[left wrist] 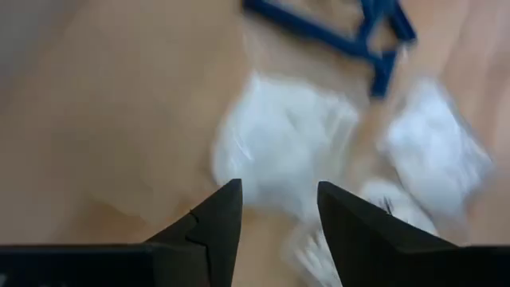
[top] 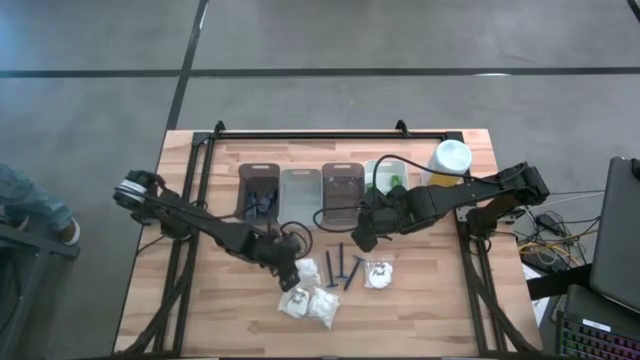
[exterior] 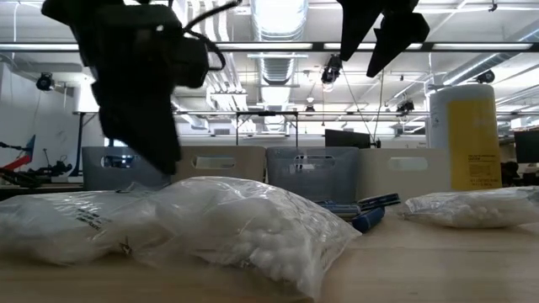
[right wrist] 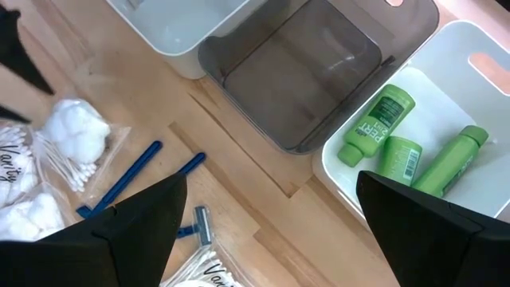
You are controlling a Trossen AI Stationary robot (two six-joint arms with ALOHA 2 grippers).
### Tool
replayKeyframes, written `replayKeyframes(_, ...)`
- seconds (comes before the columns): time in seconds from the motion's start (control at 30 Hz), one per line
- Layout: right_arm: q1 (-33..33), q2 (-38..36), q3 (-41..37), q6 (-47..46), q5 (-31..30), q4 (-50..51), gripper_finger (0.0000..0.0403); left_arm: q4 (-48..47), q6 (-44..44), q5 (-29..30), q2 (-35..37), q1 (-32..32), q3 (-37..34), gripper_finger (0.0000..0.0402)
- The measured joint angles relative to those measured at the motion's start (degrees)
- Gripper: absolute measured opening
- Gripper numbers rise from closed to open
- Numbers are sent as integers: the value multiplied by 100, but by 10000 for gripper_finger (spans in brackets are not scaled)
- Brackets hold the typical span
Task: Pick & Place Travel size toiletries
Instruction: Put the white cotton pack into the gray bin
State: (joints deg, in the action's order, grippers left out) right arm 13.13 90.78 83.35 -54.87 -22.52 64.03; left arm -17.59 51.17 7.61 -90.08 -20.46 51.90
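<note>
Several white plastic-wrapped packets lie near the table's front: one (top: 305, 268) next to my left gripper, two (top: 310, 306) nearer the front edge, and one (top: 379, 273) further right. Three dark blue razor sticks (top: 340, 265) lie flat between them. Green bottles (right wrist: 382, 127) lie in the white bin (top: 385, 178). My left gripper (top: 288, 268) is open and hovers just over a packet (left wrist: 279, 155), a finger on either side. My right gripper (top: 365, 235) is wide open, raised above the table between the razors and the bins.
Four bins stand in a row at the far side: a dark one (top: 258, 190) with small items inside, a clear one (top: 300, 195), a brown one (right wrist: 303, 72) with nothing visible inside, and the white one. A yellow canister with a white lid (top: 450, 160) stands at the far right.
</note>
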Motion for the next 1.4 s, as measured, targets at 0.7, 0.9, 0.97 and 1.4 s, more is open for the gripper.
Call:
replayKeyframes(0.7, -2, 7, 0, -20, 1, -7, 364, 556, -348, -470, -32, 248, -249, 170)
replayKeyframes(0.9, -2, 11, 0, -61, 0, -11, 364, 543, -478, -98, -204, 253, -254, 170)
replayKeyframes(0.97, -2, 11, 0, -63, 0, -11, 364, 559, -452, 10, -204, 246, -254, 170)
replayKeyframes(1.4, -2, 11, 0, -63, 0, -13, 364, 519, -896, 475, -197, 235, -221, 170)
